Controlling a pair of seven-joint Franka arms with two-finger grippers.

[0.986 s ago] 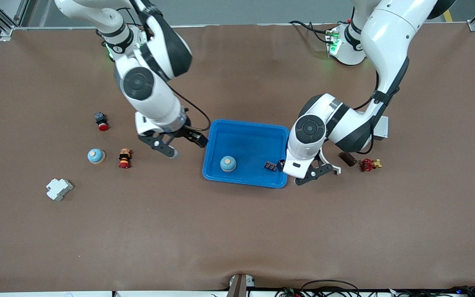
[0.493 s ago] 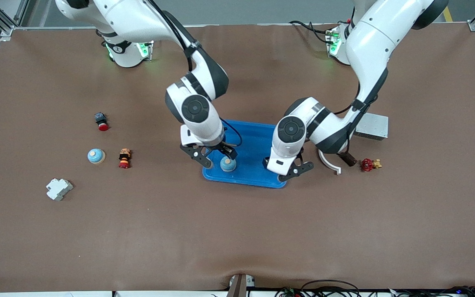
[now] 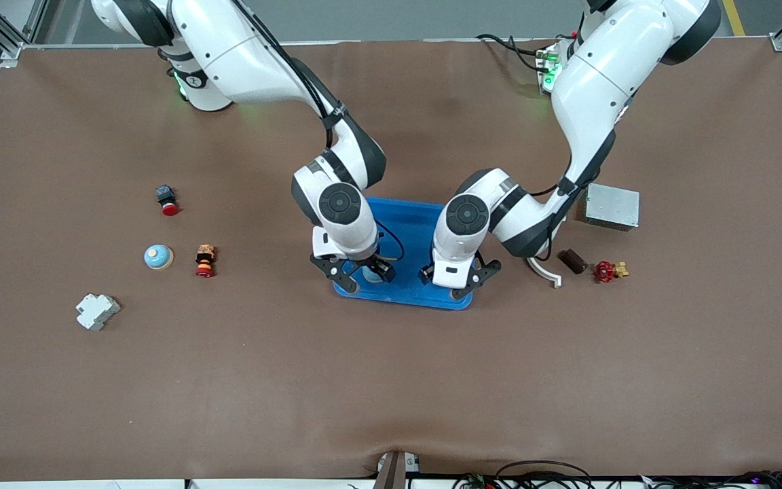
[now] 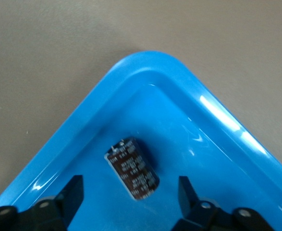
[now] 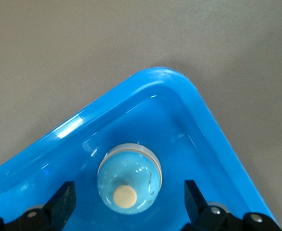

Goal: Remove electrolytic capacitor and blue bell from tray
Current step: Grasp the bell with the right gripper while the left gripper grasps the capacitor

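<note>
A blue tray (image 3: 406, 206) lies mid-table. In it, near its edge closest to the front camera, are a light-blue bell (image 5: 129, 180) with a cream button and a dark cylindrical capacitor (image 4: 133, 168) lying on its side. My right gripper (image 3: 362, 273) is low over the bell and open, with one finger on each side of it (image 5: 129, 198). My left gripper (image 3: 455, 280) is low over the capacitor and open, straddling it without touching (image 4: 131, 195). In the front view the capacitor is hidden under the left hand and the bell is almost hidden under the right hand.
Toward the right arm's end are a second bell (image 3: 158, 257), a red push button (image 3: 167, 200), a small red-and-yellow part (image 3: 205, 261) and a white block (image 3: 97, 311). Toward the left arm's end are a metal box (image 3: 611, 206), a brown block (image 3: 573, 261), a red valve (image 3: 606, 271) and a white curved piece (image 3: 544, 272).
Both grippers have moved in over the tray and come down. The right one went from beside the tray to the bell, the left one from the tray's edge to the capacitor.
</note>
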